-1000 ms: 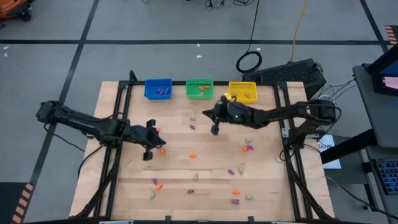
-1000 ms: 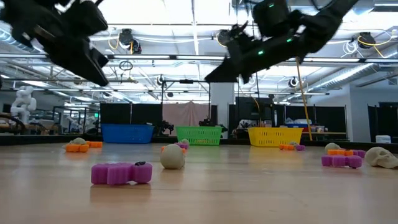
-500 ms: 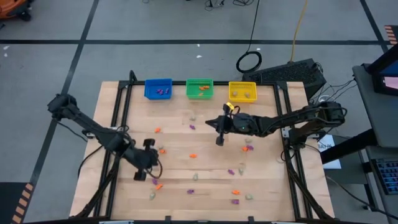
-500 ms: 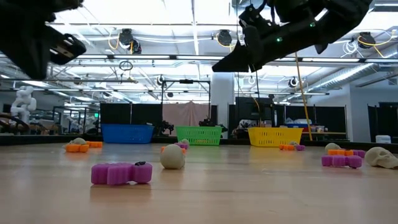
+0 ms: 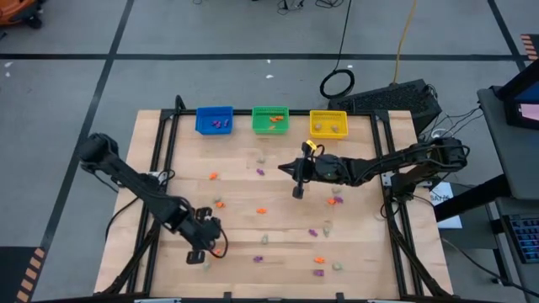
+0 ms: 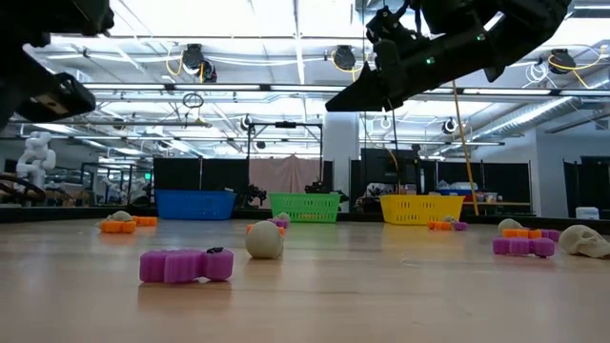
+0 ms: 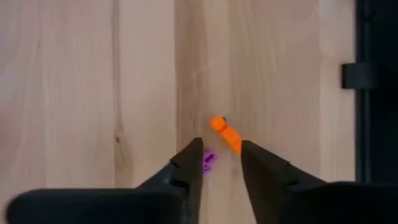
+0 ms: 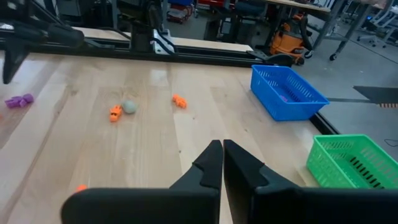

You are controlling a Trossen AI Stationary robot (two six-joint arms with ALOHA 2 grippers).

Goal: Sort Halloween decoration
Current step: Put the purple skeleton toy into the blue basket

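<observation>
Your wooden table [image 5: 278,227] is littered with Halloween decoration [image 5: 262,210] trinkets. Left gripper [image 7: 221,163] has fingers apart over orange and purple ones; right gripper [image 8: 222,155] hangs pinched shut, empty, mid-table. Workshop behind.

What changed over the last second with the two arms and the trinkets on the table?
The left gripper swung from mid-table toward the near left corner and opened its fingers above an orange trinket and a purple trinket; it holds nothing. The right gripper shifted slightly toward the near edge half a second ago, then held, shut and empty. The blue bin, green bin and yellow bin stayed put.
</observation>
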